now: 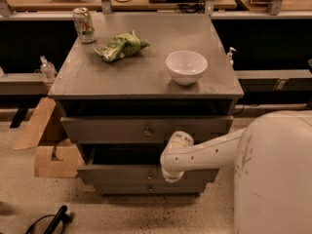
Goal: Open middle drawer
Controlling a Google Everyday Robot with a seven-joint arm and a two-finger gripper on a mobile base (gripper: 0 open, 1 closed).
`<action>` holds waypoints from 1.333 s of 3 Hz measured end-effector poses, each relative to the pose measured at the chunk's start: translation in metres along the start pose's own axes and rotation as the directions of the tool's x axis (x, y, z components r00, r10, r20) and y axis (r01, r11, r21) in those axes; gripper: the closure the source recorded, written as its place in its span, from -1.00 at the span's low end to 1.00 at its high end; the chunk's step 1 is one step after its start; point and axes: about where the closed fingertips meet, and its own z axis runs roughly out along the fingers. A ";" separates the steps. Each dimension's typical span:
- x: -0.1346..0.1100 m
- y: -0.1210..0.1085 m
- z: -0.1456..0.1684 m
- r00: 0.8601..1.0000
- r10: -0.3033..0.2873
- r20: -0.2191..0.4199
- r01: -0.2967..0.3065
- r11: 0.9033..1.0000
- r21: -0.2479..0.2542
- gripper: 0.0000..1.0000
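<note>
The grey cabinet has three drawer fronts. The middle drawer (122,173) is the second front, with a small round knob (150,175) at its centre. It stands out from the cabinet, with a dark gap above it under the top drawer (107,129). My white arm reaches in from the right. My gripper (169,176) points down at the middle drawer's front, just right of the knob. The wrist hides its tip.
On the cabinet top (146,77) stand a white bowl (186,66), a crumpled green bag (121,46) and a soda can (84,24). Cardboard pieces (46,147) lean at the cabinet's left. A dark object (48,222) lies on the floor at front left. My white body (275,179) fills the right.
</note>
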 end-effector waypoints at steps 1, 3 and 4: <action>0.000 0.000 -0.001 1.000 0.000 0.000 0.000 1.000 0.000 0.21; 0.000 0.000 -0.002 1.000 0.000 0.000 0.000 1.000 0.000 -0.72; 0.000 0.001 -0.001 1.000 0.000 -0.001 0.000 1.000 -0.002 -1.00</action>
